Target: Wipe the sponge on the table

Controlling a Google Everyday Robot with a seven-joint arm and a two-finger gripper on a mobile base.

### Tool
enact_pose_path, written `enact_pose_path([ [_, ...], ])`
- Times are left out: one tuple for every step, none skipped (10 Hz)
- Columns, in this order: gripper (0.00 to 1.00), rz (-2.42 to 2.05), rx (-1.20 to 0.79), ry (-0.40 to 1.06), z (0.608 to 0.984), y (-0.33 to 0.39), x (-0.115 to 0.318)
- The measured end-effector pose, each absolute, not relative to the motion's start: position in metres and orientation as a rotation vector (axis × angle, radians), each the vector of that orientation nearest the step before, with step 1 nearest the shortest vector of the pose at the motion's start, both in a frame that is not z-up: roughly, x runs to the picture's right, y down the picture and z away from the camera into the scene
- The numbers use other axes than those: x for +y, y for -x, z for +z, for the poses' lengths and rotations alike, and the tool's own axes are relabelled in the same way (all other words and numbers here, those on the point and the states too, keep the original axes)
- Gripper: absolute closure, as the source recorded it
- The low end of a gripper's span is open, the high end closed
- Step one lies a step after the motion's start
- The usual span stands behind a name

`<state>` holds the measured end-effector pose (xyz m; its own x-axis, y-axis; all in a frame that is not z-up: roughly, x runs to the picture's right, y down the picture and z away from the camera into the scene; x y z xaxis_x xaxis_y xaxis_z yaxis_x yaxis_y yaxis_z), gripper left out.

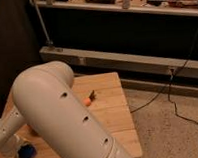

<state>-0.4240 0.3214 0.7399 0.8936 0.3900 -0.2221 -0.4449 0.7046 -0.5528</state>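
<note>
My big white arm (pixel 64 115) fills the left and middle of the camera view and hides much of the light wooden table (pixel 117 117). It bends down to the bottom left corner, where the gripper (pixel 16 146) sits low over the tabletop. Right beside it, at its lower right, a small patch of dark blue shows: the sponge (pixel 27 152), lying on the table and mostly covered by the arm. Whether the gripper touches the sponge is hidden.
A small orange item with a dark piece (pixel 90 97) lies near the middle of the table. Behind the table runs a metal rail and a dark wall (pixel 130 37). Black cables (pixel 178 94) trail over the speckled floor on the right.
</note>
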Motion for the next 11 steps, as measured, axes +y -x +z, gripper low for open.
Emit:
enact_pose_path([
  [0.42,0.466,0.091,0.639,0.7406,0.4235,0.321],
  [0.42,0.466,0.093,0.641,0.7416,0.4229,0.3207],
  [0.42,0.465,0.095,0.642,0.7423,0.4226,0.3205],
  [0.42,0.464,0.099,0.643,0.7431,0.4222,0.3204],
  [0.42,0.462,0.102,0.644,0.7439,0.4222,0.3204],
  [0.42,0.46,0.105,0.646,0.7445,0.4223,0.32],
  [0.42,0.457,0.106,0.645,0.7459,0.4225,0.3192],
  [0.42,0.455,0.107,0.646,0.7474,0.4227,0.3182],
  [0.42,0.454,0.108,0.646,0.7482,0.4232,0.3178],
  [0.42,0.451,0.109,0.646,0.7487,0.4238,0.3179],
  [0.42,0.448,0.11,0.647,0.7491,0.4243,0.3179],
])
